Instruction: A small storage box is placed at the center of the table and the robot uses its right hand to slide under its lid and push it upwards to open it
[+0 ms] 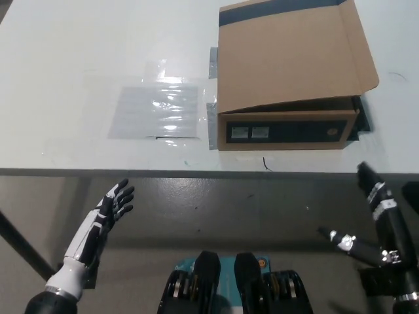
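Observation:
A brown cardboard storage box (288, 72) sits on the white table (78, 72), right of centre and near the front edge. Its lid lies over the top, slightly raised at the front right. The front face is dark with two small labels (250, 133). My black right hand (376, 196) hangs below the table's front edge at the lower right, fingers apart, holding nothing, well short of the box. My white left hand (112, 208) rests open at the lower left, below the table edge.
A clear plastic sheet (157, 111) lies taped flat on the table left of the box. Grey tape strips (212, 121) stick out at the box's left side. The table's front edge (131, 171) runs across the picture, with grey floor below.

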Robot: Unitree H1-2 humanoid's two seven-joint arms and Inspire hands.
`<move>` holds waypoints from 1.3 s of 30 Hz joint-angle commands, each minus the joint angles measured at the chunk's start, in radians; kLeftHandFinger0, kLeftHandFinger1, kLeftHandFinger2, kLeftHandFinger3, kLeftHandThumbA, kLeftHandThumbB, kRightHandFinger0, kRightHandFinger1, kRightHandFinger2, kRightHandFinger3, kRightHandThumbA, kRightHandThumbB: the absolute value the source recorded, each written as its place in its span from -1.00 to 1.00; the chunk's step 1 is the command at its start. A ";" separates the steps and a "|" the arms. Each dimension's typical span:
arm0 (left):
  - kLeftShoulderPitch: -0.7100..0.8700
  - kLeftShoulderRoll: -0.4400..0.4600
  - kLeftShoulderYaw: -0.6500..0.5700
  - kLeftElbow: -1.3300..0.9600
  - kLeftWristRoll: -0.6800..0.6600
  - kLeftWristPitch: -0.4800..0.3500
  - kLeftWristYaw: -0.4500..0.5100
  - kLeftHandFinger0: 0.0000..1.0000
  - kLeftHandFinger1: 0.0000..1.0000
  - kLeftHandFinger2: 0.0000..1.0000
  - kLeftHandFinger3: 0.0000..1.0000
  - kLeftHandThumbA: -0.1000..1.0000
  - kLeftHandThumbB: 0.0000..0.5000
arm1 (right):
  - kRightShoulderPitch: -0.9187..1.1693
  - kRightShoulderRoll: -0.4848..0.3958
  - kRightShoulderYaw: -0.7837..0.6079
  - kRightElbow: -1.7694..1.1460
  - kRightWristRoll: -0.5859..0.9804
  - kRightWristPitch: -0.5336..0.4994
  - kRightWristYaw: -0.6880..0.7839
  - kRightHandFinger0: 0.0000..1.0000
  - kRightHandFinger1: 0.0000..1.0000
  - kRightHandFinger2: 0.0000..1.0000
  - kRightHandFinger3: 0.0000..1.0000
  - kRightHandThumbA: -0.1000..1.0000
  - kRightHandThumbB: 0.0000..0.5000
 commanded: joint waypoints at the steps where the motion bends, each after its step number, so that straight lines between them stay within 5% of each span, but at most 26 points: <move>1: 0.003 -0.009 0.007 -0.045 -0.020 -0.069 -0.005 1.00 1.00 1.00 1.00 1.00 0.02 | 0.002 0.013 -0.031 -0.162 0.134 -0.023 -0.012 1.00 1.00 1.00 1.00 1.00 0.04; 3: 0.009 -0.014 0.008 -0.050 -0.021 -0.081 -0.004 1.00 1.00 1.00 1.00 1.00 0.02 | -0.006 0.006 -0.037 -0.223 0.160 0.016 -0.009 1.00 1.00 1.00 1.00 1.00 0.11; 8: 0.019 -0.018 0.011 -0.061 -0.011 -0.086 0.003 1.00 1.00 1.00 1.00 1.00 0.05 | -0.069 -0.012 -0.072 -0.290 0.238 0.095 -0.015 1.00 1.00 1.00 1.00 1.00 -0.25; 11: 0.026 -0.023 0.008 -0.060 -0.014 -0.089 -0.001 1.00 1.00 1.00 1.00 1.00 0.07 | -0.113 -0.014 -0.102 -0.303 0.278 0.134 -0.033 1.00 1.00 1.00 1.00 1.00 -0.28; 18: 0.035 -0.023 0.005 -0.060 -0.009 -0.092 -0.001 1.00 1.00 1.00 1.00 1.00 0.09 | -0.271 0.002 -0.169 -0.209 0.380 0.193 -0.057 1.00 1.00 1.00 1.00 1.00 -0.06; 28: 0.039 -0.023 0.003 -0.058 -0.011 -0.089 -0.005 1.00 1.00 1.00 1.00 1.00 0.03 | -0.434 -0.012 -0.205 0.009 0.421 0.197 -0.031 1.00 1.00 1.00 1.00 1.00 -0.05; 39: 0.042 -0.019 0.003 -0.051 -0.007 -0.090 -0.004 1.00 1.00 1.00 1.00 1.00 0.00 | -0.569 0.037 -0.279 0.163 0.656 0.324 0.010 1.00 1.00 1.00 1.00 1.00 0.17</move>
